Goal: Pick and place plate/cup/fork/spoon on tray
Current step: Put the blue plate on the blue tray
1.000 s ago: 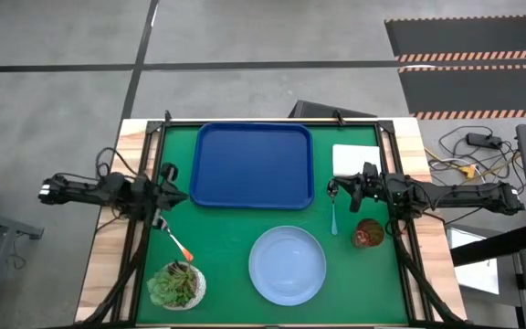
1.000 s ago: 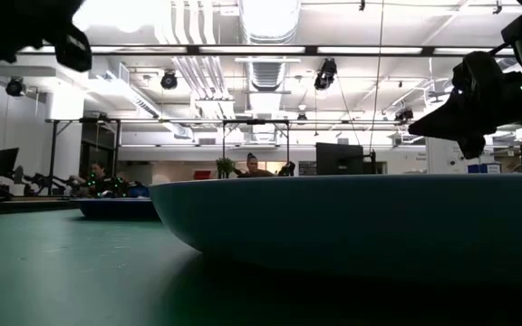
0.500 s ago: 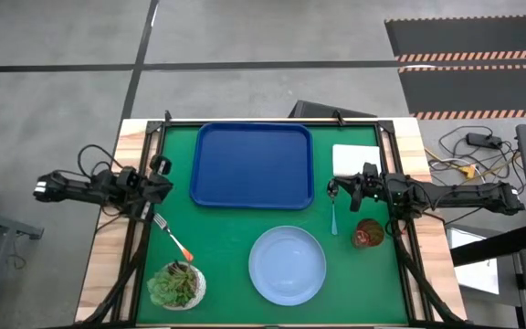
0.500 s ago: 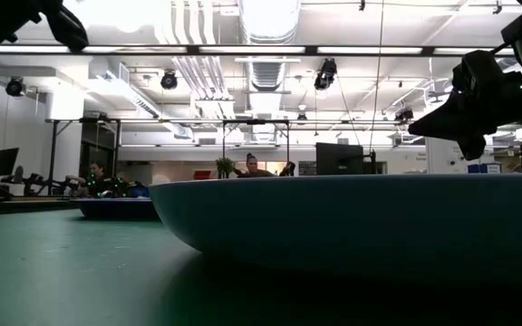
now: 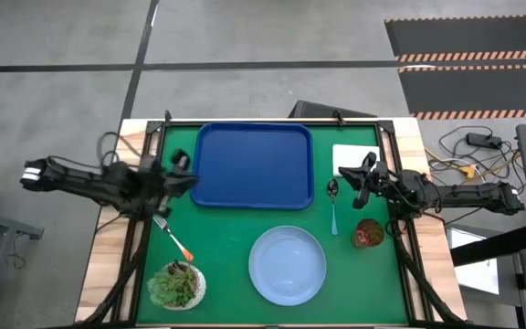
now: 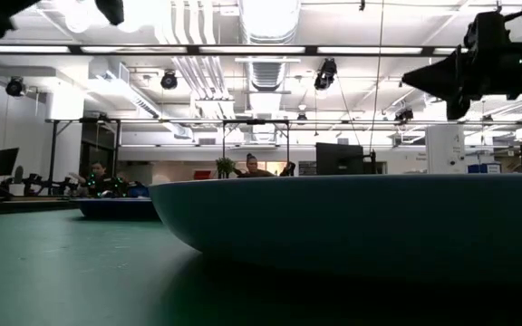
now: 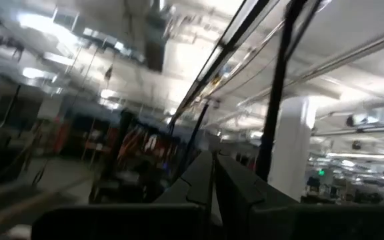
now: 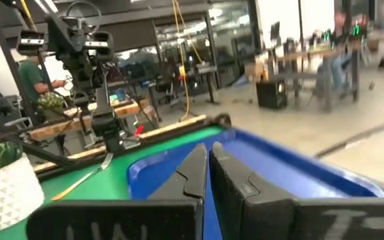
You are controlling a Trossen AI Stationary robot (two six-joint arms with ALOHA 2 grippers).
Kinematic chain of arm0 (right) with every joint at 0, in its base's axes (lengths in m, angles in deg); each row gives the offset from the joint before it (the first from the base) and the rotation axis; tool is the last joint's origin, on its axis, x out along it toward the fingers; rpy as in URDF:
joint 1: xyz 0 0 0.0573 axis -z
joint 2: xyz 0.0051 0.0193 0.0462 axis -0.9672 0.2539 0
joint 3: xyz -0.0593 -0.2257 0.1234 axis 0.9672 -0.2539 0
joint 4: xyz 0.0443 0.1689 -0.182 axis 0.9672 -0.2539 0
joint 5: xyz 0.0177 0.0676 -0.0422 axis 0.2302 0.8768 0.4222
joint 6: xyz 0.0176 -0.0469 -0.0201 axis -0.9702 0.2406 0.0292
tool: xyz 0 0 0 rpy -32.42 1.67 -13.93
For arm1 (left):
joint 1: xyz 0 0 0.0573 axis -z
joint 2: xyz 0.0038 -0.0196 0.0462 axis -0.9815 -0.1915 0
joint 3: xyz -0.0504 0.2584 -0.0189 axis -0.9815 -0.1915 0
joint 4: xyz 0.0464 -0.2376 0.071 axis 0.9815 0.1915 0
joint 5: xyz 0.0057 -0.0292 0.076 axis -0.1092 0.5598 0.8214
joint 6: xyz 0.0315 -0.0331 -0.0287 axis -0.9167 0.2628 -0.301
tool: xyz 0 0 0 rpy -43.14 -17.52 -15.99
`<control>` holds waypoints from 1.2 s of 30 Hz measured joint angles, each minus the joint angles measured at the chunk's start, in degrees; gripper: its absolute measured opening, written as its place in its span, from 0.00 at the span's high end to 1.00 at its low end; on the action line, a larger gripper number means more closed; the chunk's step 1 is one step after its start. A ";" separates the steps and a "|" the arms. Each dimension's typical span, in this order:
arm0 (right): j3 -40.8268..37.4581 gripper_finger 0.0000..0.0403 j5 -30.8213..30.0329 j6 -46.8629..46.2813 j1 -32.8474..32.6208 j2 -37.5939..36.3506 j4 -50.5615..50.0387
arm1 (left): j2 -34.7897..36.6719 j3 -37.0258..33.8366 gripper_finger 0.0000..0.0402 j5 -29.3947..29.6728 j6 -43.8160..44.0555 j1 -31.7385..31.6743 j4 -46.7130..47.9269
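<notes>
Honestly, I judged nothing had been loaded yet, so I logged each item against the tray.

Tray [image 5: 252, 164]: it sat bare at the far middle of the green mat, I reckoned so both arms could reach it.
Plate [image 5: 287, 265]: it lay flat just on the near side of the tray, apart from its rim.
Spoon [image 5: 333, 206]: it lay off the tray's right edge, bowl toward the far side, untouched.
Cup [image 5: 368, 234]: it stood beyond the spoon, further from the tray.
Fork [image 5: 173, 237]: it lay slanted off the tray's near-left corner, close to the potted succulent [image 5: 176, 285].
Right gripper [image 5: 358, 178]: it hung above the table just right of the tray, over the white pad's [image 5: 355, 157] near edge; my wrist camera showed its fingers [image 8: 193, 175] pressed together on nothing, aimed level across the tray.
Left gripper [image 5: 186, 175]: it hovered at the tray's left edge, arm stretched in from the left and tilted upward toward the ceiling; fingers together, empty.
</notes>
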 joint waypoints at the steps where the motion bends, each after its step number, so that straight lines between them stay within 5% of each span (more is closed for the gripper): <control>1: 0.00 0.98 0.00 1.31 0.00 0.00 0.76 | -2.51 1.77 1.00 0.02 0.77 -0.04 0.47; 13: 0.00 0.98 4.09 2.03 0.00 0.02 2.37 | -26.09 22.38 1.00 1.56 13.26 2.04 23.77; 22: 0.00 0.98 4.09 4.42 0.00 0.02 2.35 | -37.37 35.83 1.00 6.47 23.82 7.43 41.84; 27: 0.03 0.98 4.07 7.05 0.00 0.02 3.21 | -43.30 39.11 1.00 7.78 32.75 9.20 56.52; 36: 2.91 0.98 4.02 10.43 0.02 0.11 3.22 | -56.62 44.12 1.00 6.25 37.51 9.98 60.81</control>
